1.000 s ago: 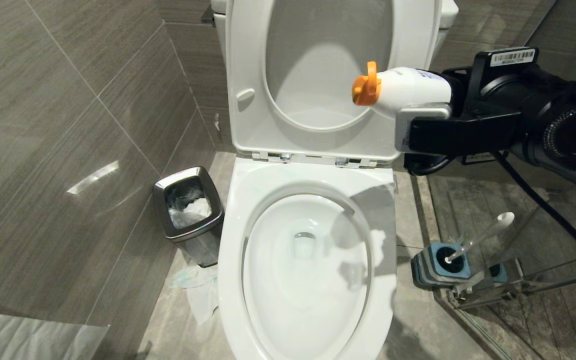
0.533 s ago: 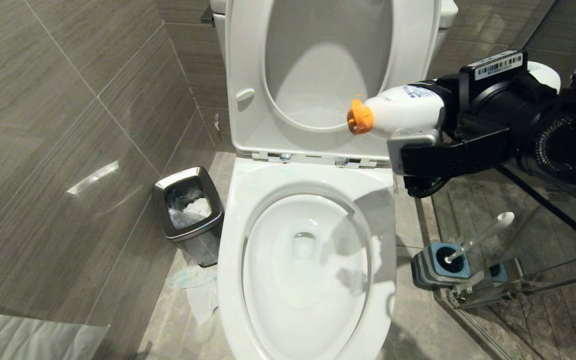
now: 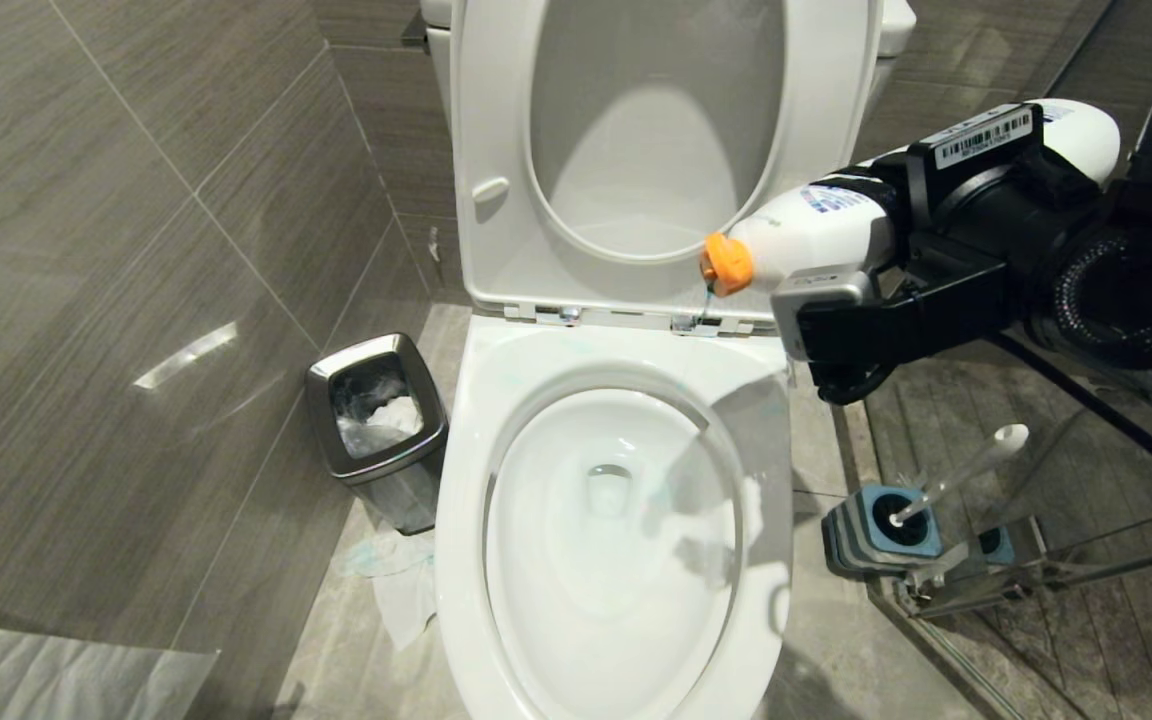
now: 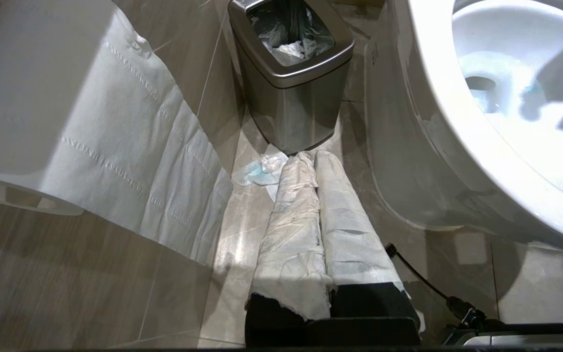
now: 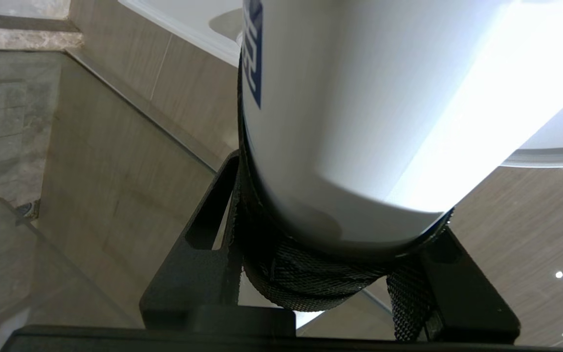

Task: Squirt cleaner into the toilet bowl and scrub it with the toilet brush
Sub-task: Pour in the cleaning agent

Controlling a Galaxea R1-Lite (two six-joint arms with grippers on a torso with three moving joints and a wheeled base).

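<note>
From the head camera, the right claw holds a white cleaner bottle, tilted, with its orange nozzle above the back rim of the toilet bowl. The toilet brush stands in its holder, right of the bowl. From the left wrist camera, the left claw, wrapped in paper, is closed near the bowl's base, beside the steel bin. From the right wrist camera, the bottle's body sits between the claw's fingers.

A steel waste bin stands beside crumpled paper on the floor.
</note>
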